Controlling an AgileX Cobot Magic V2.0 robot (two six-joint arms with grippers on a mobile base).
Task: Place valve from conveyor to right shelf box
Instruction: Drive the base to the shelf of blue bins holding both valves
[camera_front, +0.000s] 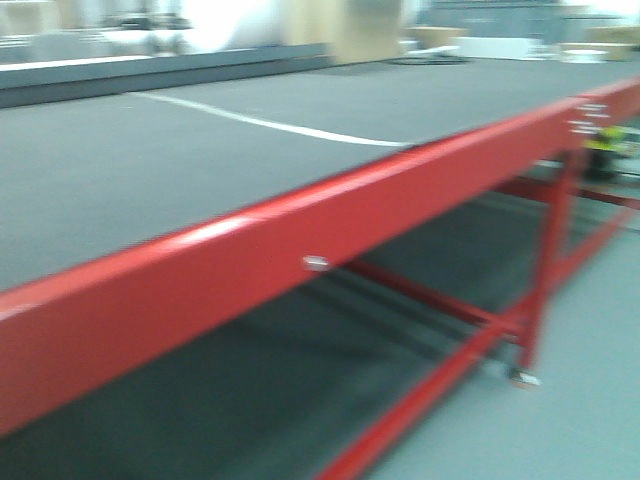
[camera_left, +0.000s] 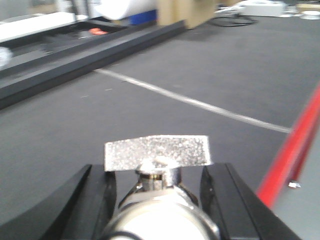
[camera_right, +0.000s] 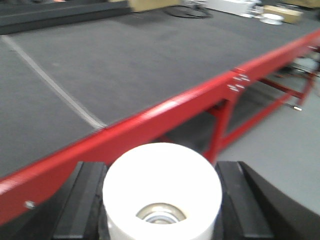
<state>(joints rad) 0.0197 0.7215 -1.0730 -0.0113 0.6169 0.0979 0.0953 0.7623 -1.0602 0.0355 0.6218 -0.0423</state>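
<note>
Two pincers, bottom centre: left pincer (camera_left: 157, 172) grips valve (camera_left: 157, 151), right pincer (camera_right: 160, 170) grips capped valve (camera_right: 162, 182); base jolt cd shake either loose.

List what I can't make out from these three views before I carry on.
Right shelf and box: in no view.
Front view: blurred throughout; things beyond the conveyor are unreadable, and neither arm shows.
Left wrist view: the valve, held in the left gripper, has its body cut off by the bottom edge.
Right wrist view: the white cap in the right gripper hides whatever it caps.
</note>
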